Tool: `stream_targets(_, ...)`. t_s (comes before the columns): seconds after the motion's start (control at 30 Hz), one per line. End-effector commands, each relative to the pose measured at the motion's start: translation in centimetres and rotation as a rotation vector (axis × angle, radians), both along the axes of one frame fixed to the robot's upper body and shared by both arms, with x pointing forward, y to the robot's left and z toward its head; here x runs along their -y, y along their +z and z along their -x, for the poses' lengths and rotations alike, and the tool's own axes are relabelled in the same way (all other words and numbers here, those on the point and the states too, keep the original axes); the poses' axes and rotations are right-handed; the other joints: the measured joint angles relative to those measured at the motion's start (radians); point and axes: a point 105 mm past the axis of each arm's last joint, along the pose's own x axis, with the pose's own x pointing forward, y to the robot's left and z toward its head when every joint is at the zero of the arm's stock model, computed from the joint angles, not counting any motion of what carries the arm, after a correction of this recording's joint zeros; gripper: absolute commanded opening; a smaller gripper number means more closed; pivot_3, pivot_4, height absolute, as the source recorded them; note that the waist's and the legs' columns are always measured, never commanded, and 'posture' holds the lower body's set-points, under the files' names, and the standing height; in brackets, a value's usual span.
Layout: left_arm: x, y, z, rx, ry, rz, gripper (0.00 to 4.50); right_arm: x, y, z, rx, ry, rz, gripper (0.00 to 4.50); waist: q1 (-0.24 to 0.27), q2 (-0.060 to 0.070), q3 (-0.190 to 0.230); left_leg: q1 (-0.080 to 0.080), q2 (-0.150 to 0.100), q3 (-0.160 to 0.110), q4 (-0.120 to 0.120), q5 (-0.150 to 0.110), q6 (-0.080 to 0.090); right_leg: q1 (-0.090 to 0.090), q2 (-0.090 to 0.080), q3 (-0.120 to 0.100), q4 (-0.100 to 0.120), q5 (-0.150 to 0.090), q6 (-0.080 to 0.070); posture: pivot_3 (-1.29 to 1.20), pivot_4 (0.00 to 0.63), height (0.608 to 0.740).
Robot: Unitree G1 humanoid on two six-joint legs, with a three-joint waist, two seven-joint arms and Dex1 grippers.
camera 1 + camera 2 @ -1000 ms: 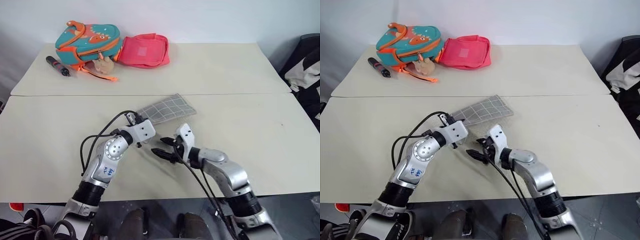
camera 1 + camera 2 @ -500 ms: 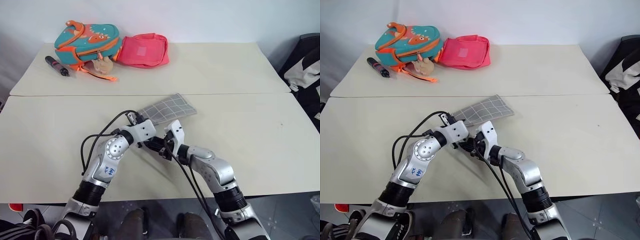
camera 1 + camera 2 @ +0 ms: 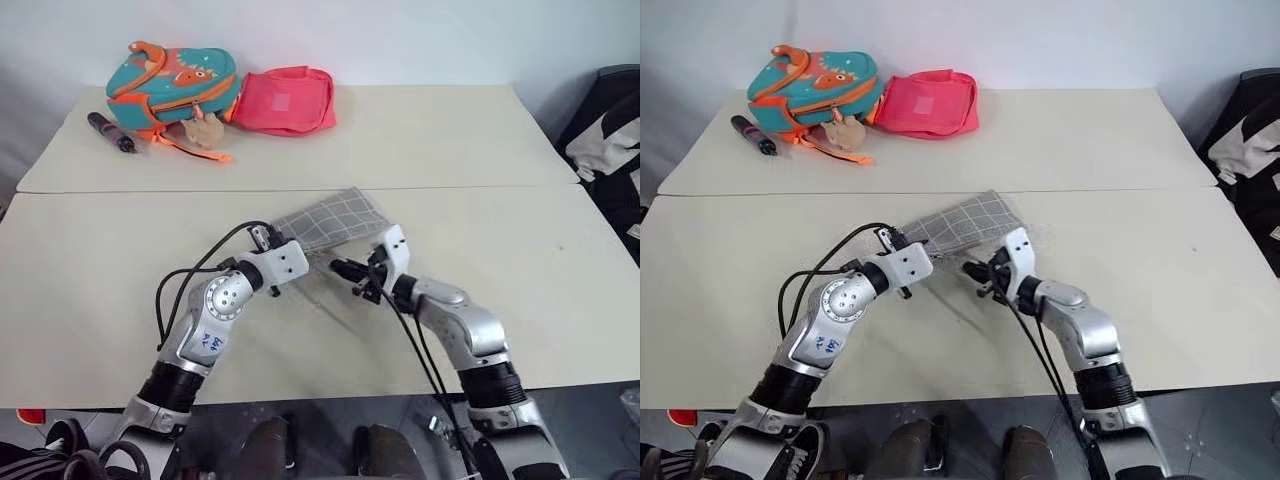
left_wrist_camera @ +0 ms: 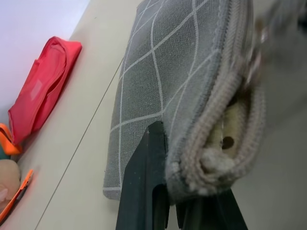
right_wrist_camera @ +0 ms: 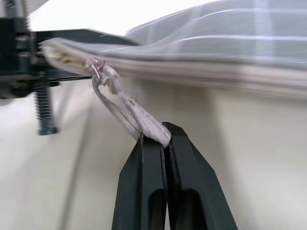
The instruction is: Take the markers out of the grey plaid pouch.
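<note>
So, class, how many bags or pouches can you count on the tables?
3. The teal-and-orange backpack and the pink pouch sit side by side at the far left; the grey plaid pouch lies near the middle, between the robot's arms. Nothing suggests any hidden ones.

The two head views look forward and down from above the near edge of the table (image 3: 520,150), taking in its whole width up to the far edge against the wall; they share almost the same scene, slightly offset sideways. The left wrist view sits very close behind the left gripper (image 4: 189,211), facing along its fingers at the grey plaid pouch (image 4: 177,76), with the pink pouch (image 4: 41,86) near the table's far edge beyond. The right wrist view looks along the right gripper (image 5: 165,143) from close range at the pouch's zipper edge. Both wrist views share the pouch, also seen from the head.
</note>
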Motion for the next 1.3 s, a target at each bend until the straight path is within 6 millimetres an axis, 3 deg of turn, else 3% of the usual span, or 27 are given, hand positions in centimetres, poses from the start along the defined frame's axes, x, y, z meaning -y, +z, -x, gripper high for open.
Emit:
stream_targets(0.03, -1.7, 0.6, 0.1, 0.018, 0.019, 0.0, 0.0, 3.8, 2.2, -1.7, 0.09, -0.091, 0.026, 0.03, -0.002, 0.0, 0.0, 0.0, 0.0, 0.0, 0.0, 0.0, 0.0, 0.0, 0.0, 0.0, 0.0, 0.0, 0.0, 0.0, 0.15, 0.74)
stream_targets(0.2, -2.7, 0.7, 0.4, 0.017, 0.014, -0.006, 0.0, 9.0, 2.9, -3.8, 0.139, -0.222, 0.112, 0.03, -0.001, 0.0, 0.0, 0.0, 0.0, 0.0, 0.0, 0.0, 0.0, 0.0, 0.0, 0.0, 0.0, 0.0, 0.0, 0.0, 0.15, 0.74)
stream_targets(0.4, -3.6, 1.6, 0.5, 0.013, 0.024, 0.091, 0.0, 12.6, 3.2, -4.9, 0.173, -0.311, 0.169, 0.03, 0.002, 0.0, 0.0, 0.0, 0.0, 0.0, 0.0, 0.001, 0.001, 0.001, -0.001, -0.001, -0.001, 0.0, 0.0, 0.0, 0.15, 0.74)
stream_targets(0.53, -4.1, 1.5, 0.6, 0.003, 0.028, 0.097, 0.0, 10.8, 2.8, -4.5, 0.18, -0.249, 0.162, 0.03, -0.003, 0.0, 0.0, -0.001, 0.001, 0.0, 0.001, 0.001, 0.001, 0.001, 0.0, -0.001, -0.001, 0.0, 0.0, 0.0, 0.15, 0.74)
stream_targets(0.73, -4.8, 1.1, 1.1, -0.051, 0.033, 0.175, 0.0, 10.4, 2.2, -4.4, 0.174, -0.23, 0.185, 0.03, -0.002, 0.0, 0.0, -0.001, 0.001, 0.0, 0.001, 0.002, 0.0, 0.001, 0.0, -0.001, -0.001, 0.0, 0.0, 0.0, 0.15, 0.74)
stream_targets(0.83, -3.7, 1.8, 1.3, -0.082, -0.023, 0.225, 0.0, 9.2, 2.3, -2.6, 0.136, -0.089, 0.176, 0.71, 0.004, 0.0, 0.0, -0.001, 0.001, -0.001, 0.001, 0.002, 0.0, 0.001, 0.0, -0.001, -0.001, 0.0, 0.0, 0.0, 0.15, 0.74)
stream_targets(0.93, -3.3, 2.2, 1.3, -0.098, -0.035, 0.234, 0.0, 9.4, 2.5, -1.3, 0.141, -0.016, 0.256, 1.68, 0.004, 0.0, 0.0, -0.001, 0.0, -0.001, 0.001, 0.002, 0.001, 0.001, -0.001, -0.001, -0.002, 0.0, 0.0, 0.0, 0.15, 0.74)
stream_targets(1.0, -3.1, 2.4, 1.4, -0.104, -0.041, 0.246, 0.0, 9.5, 3.3, 0.7, 0.134, 0.112, 0.294, 2.39, 0.006, 0.0, 0.0, -0.001, 0.0, -0.001, 0.001, 0.002, 0.001, 0.001, -0.001, -0.001, -0.002, 0.0, 0.0, 0.0, 0.15, 0.74)
stream_targets(1.13, -2.6, 2.7, 1.4, -0.123, -0.058, 0.266, 0.0, 8.9, 7.6, 0.8, 0.295, 0.114, 0.258, 2.39, 0.0, 0.0, 0.0, -0.001, 0.0, -0.001, 0.001, 0.001, 0.001, 0.002, 0.0, -0.001, -0.003, 0.0, 0.0, 0.0, 0.15, 0.74)
stream_targets(1.2, -2.3, 3.1, 1.2, -0.138, -0.061, 0.315, 0.0, 7.0, 8.9, 1.5, 0.334, 0.175, 0.196, 2.39, -0.002, 0.0, 0.0, -0.001, 0.002, 0.0, 0.001, 0.001, 0.0, 0.001, 0.0, -0.001, -0.002, 0.0, 0.0, 0.0, 0.15, 0.74)
stream_targets(1.3, -1.6, 3.5, 1.3, -0.161, -0.092, 0.318, 0.0, 3.8, 9.2, 2.2, 0.367, 0.249, 0.151, 1.78, 0.001, 0.0, 0.0, -0.001, 0.003, -0.001, 0.001, 0.001, -0.001, 0.001, 0.001, -0.002, -0.002, 0.0, 0.0, 0.0, 0.15, 0.74)
